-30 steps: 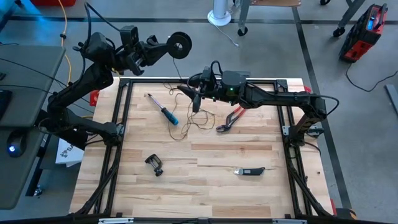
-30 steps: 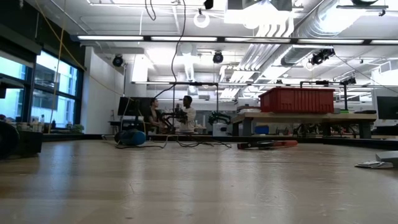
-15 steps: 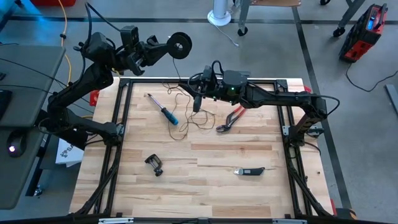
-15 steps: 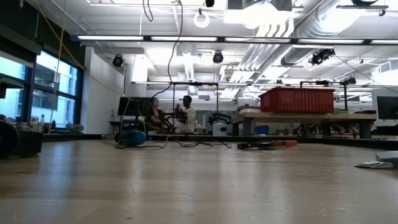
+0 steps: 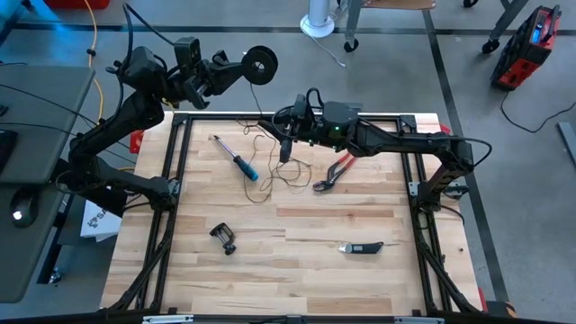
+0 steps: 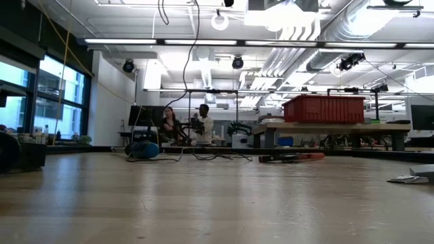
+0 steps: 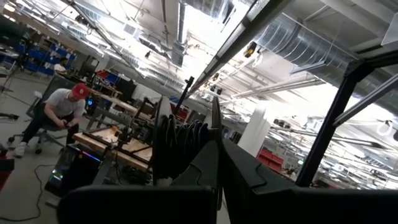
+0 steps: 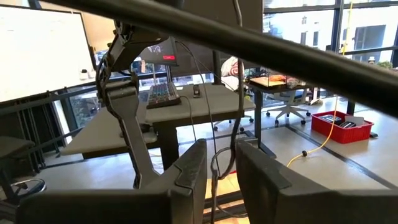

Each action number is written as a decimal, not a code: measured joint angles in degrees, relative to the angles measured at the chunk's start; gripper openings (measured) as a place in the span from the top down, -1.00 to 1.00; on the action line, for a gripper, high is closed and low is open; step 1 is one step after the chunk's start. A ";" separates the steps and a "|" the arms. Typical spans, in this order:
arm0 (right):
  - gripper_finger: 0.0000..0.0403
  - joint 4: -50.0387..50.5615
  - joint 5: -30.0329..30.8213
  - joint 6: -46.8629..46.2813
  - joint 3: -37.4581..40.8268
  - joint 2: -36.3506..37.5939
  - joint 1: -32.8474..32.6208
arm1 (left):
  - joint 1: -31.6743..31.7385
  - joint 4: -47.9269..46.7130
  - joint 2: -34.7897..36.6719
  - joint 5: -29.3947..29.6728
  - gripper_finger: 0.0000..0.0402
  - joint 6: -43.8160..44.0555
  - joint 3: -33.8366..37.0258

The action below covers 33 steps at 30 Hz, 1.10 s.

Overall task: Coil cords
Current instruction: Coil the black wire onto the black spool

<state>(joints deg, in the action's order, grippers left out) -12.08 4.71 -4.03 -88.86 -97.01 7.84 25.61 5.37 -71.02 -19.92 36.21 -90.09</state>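
While left gripper (image 5: 236,68) jaws clamp small round black reel (image 5: 260,63), right gripper (image 5: 284,148) jaws stand part open around hair-thin dark floppy cord (image 5: 270,171); light, tangles easily, grip near loose end.

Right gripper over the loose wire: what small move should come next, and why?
Probably close the fingers on the cord, as they are still part open around it. The right gripper sits over the tangle on the table, thin wire between its fingers; the left gripper holds the reel beyond the table's far edge, with slack still lying in loops.
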 joint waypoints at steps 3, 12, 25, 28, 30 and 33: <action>0.62 0.00 0.00 0.00 0.00 0.00 0.00 | 0.00 0.02 0.00 0.19 1.00 -0.02 -0.01; 0.98 0.08 -0.01 -0.57 0.00 0.00 -0.10 | 0.73 0.01 0.06 1.24 1.00 0.16 -0.01; 1.00 13.09 -1.73 1.10 0.00 7.52 -4.28 | 4.50 -23.39 6.15 3.75 1.00 -3.59 -0.01; 1.00 15.51 -1.79 1.84 0.00 9.85 -4.95 | 4.48 -29.29 6.88 3.22 1.00 -1.80 -0.01; 1.00 16.60 -1.89 2.68 -0.02 11.26 -4.98 | 4.48 -31.81 6.91 1.35 1.00 -0.28 -0.01; 1.00 19.04 -1.40 3.89 -0.02 12.90 -4.87 | 4.24 -33.11 6.79 0.05 1.00 1.37 0.01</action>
<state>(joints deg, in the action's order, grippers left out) 6.97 3.31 -0.14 -88.88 -84.11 2.97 29.85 -27.74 -64.23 -19.87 37.58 -90.08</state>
